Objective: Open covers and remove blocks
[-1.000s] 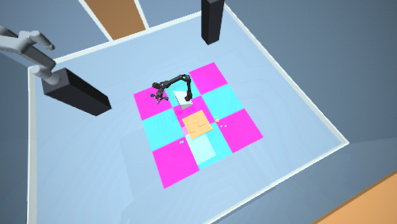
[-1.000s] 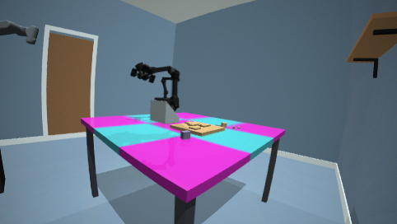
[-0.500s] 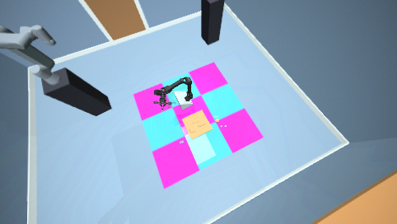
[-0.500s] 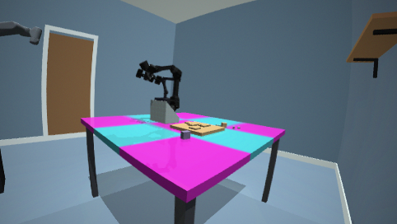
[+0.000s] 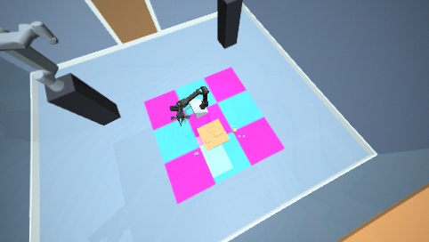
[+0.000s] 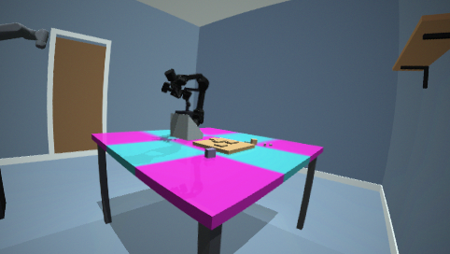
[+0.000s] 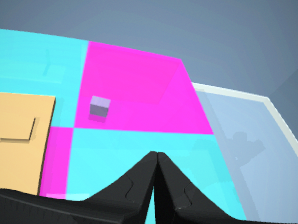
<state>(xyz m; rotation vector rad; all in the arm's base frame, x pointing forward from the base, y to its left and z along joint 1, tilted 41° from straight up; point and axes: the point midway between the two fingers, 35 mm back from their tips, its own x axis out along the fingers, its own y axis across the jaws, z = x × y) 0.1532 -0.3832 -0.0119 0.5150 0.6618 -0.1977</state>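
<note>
The tan puzzle board (image 5: 212,134) (image 6: 225,148) (image 7: 20,136) lies near the middle of the magenta and cyan table (image 5: 187,178) (image 6: 210,187) (image 7: 147,90). Its covers and wells are too small to read. A small purple block (image 5: 196,153) (image 6: 210,152) (image 7: 100,108) rests on the table beside the board. A small yellow block (image 5: 234,129) (image 6: 254,140) rests off the board's other side. My gripper (image 5: 180,118) (image 6: 167,87) (image 7: 156,158) is shut with nothing between the fingers. It hangs high above the table, away from the board.
The arm's grey base (image 6: 183,126) stands on the table behind the board. Two tiny pale bits (image 5: 240,135) (image 6: 267,145) lie on the table near the yellow block. The table's edges drop to the floor on all sides.
</note>
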